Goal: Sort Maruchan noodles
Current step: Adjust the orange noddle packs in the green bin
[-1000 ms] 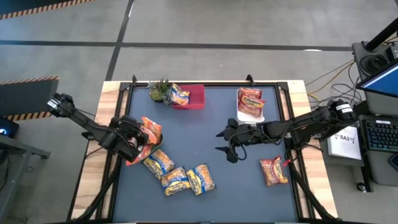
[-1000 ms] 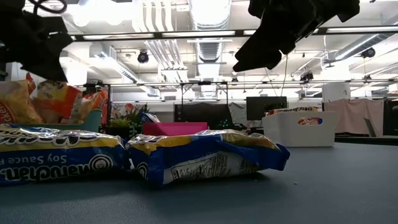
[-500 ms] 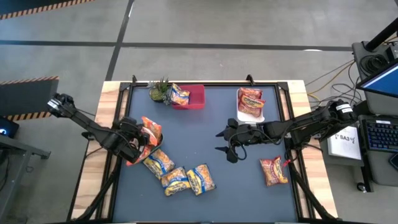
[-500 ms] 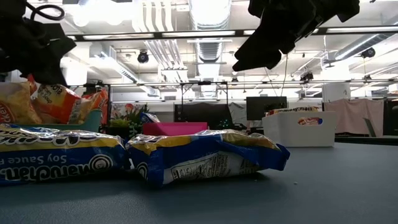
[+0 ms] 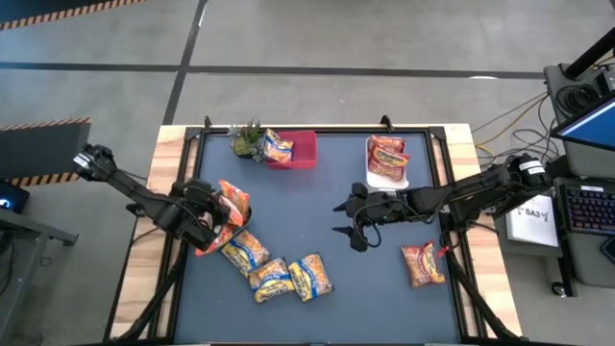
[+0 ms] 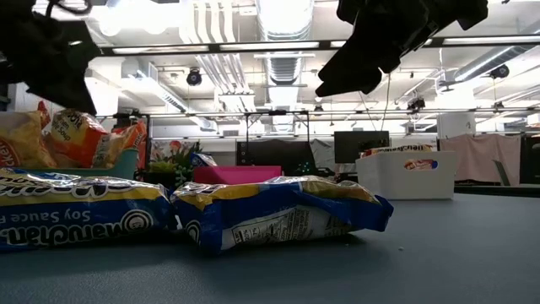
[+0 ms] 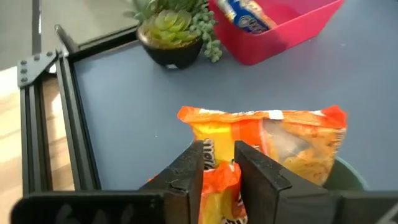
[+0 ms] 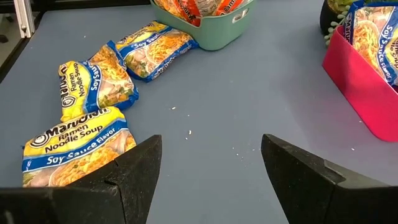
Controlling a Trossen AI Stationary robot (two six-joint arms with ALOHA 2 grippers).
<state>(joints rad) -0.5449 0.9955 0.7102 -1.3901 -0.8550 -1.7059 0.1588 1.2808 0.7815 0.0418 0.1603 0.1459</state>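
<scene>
On a dark blue table (image 5: 317, 202) in an open-plan workshop, the left gripper (image 7: 217, 165) hung narrowly parted around an orange noodle packet (image 7: 273, 140) above a green bin (image 8: 217, 31), while the right gripper (image 8: 208, 171) hovered partly open mid-table; three yellow-and-blue packets (image 5: 274, 269) lay near-left.

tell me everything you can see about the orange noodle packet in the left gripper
The orange noodle packet is a flat, crinkly plastic ramen pack, orange with yellow print and a clear patch showing pale noodles. It stands on edge, its crimped top seam uppermost, over the green bin at the table's left side, beside other orange packs. The left gripper has its two dark fingers around the packet's near end, with only a narrow gap between them.
</scene>
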